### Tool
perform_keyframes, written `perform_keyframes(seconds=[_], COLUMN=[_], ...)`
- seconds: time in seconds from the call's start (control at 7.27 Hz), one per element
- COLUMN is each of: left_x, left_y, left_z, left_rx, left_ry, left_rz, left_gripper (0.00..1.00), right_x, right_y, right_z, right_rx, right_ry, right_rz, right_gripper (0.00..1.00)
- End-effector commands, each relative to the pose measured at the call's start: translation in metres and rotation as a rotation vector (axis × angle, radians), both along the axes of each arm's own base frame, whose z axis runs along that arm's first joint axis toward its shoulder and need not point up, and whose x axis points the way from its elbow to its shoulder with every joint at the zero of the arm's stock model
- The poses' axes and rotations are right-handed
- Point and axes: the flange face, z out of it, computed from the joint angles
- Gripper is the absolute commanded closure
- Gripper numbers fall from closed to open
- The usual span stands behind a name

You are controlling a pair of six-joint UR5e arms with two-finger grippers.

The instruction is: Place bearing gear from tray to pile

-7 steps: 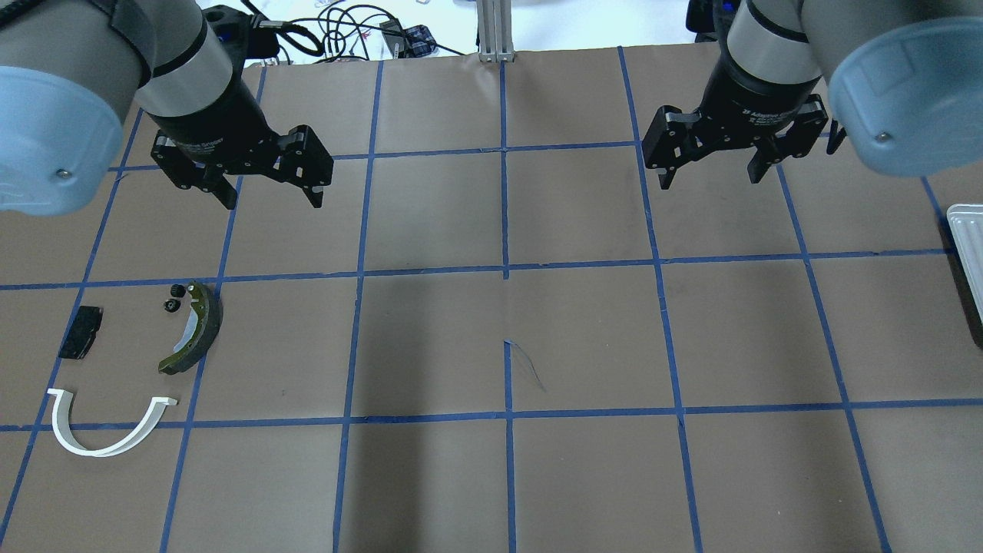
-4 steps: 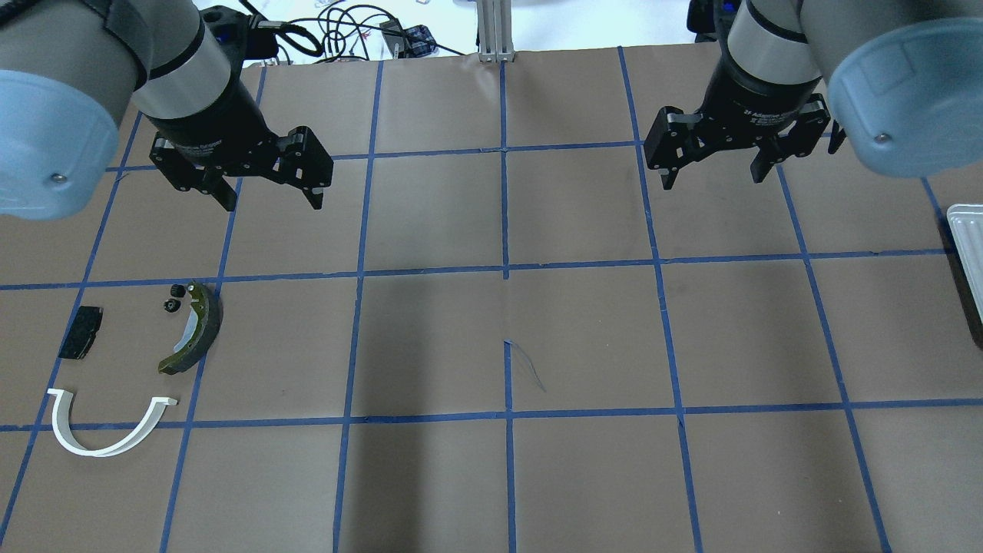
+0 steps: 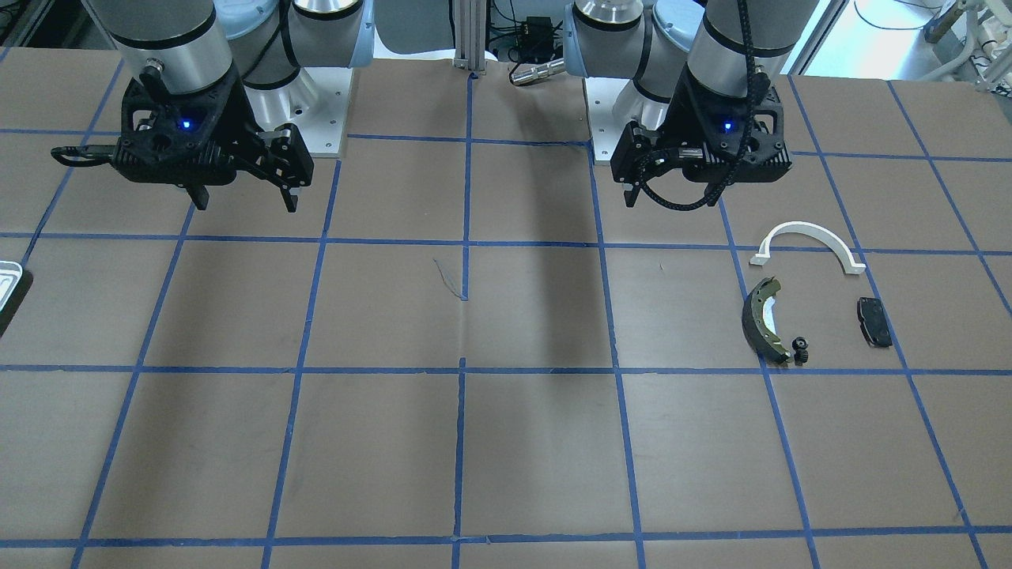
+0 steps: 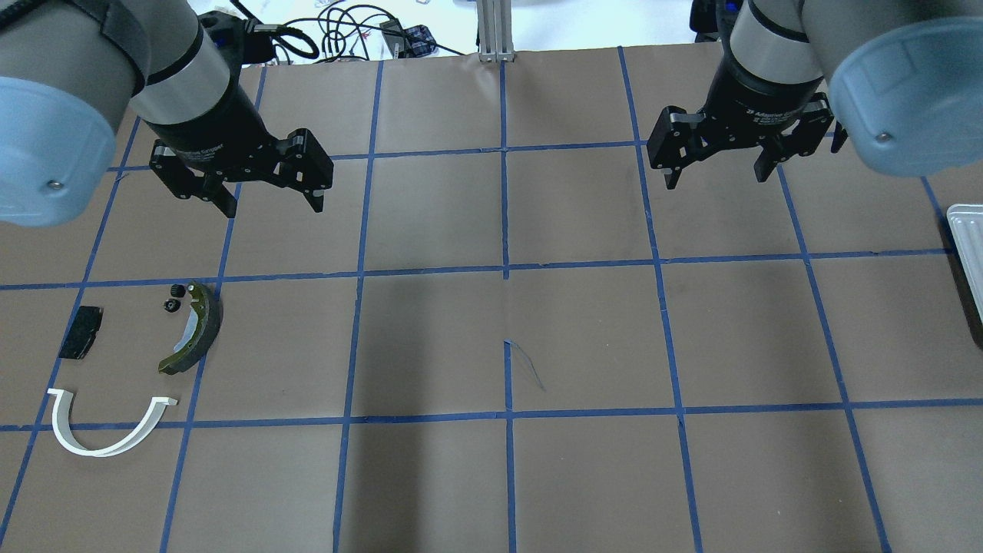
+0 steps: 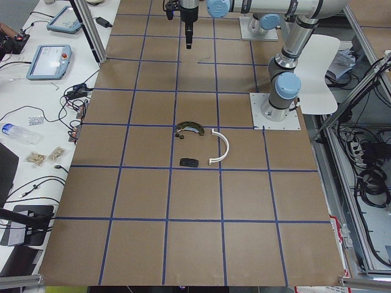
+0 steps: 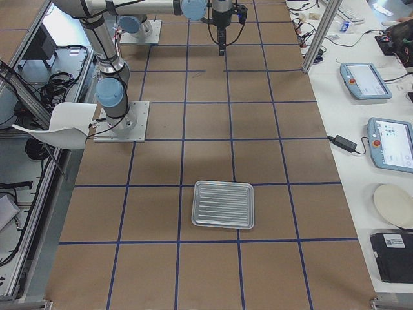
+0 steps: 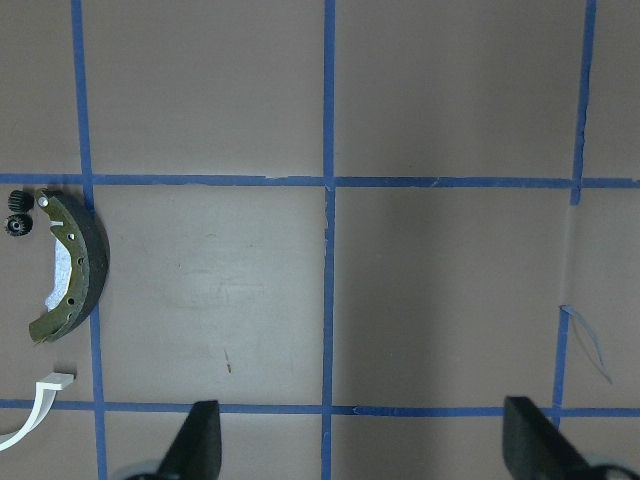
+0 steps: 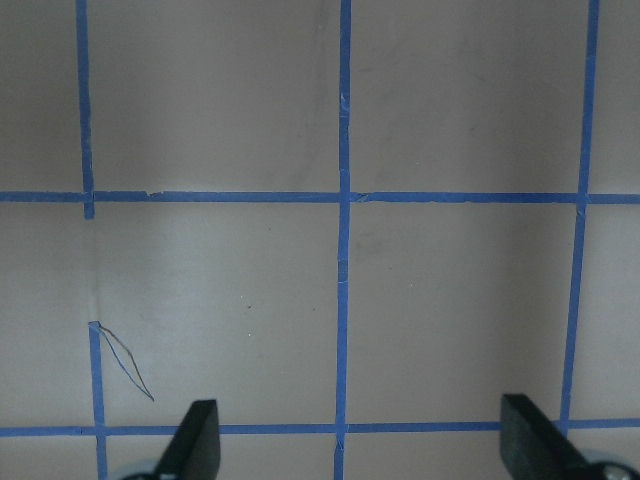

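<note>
Blue-taped table [image 4: 430, 346], cables [image 5: 371, 183], perhaps a plate [image 6: 393, 205]

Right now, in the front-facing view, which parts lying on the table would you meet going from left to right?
tray → brake shoe → gears → white arc → pad

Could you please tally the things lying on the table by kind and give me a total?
bearing gears: 2
brake shoe: 1
black pad: 1
white arc: 1
tray: 1
Total: 6
</note>
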Motion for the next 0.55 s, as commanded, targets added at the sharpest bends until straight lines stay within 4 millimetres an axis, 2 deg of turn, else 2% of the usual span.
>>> perform_keyframes(seconds=[0.0, 0.41], left_x=[-0.0008, -0.0007], left_y=[0.0009, -0.0006], left_z=[0.0010, 0.0034], left_rx=[-0.003, -0.009], left_ry=[-0.002, 0.004], left_rz=[0.000, -0.003], left_gripper=[0.00, 0.00], right_x=[0.0001, 0.0016], right_y=[0.0001, 0.0001], right_z=[-0.0006, -0.0013], right_rx=[0.001, 0.003], right_ry=[-0.002, -0.002], right_rz=[-0.001, 0.002], right_gripper=[0.00, 0.00])
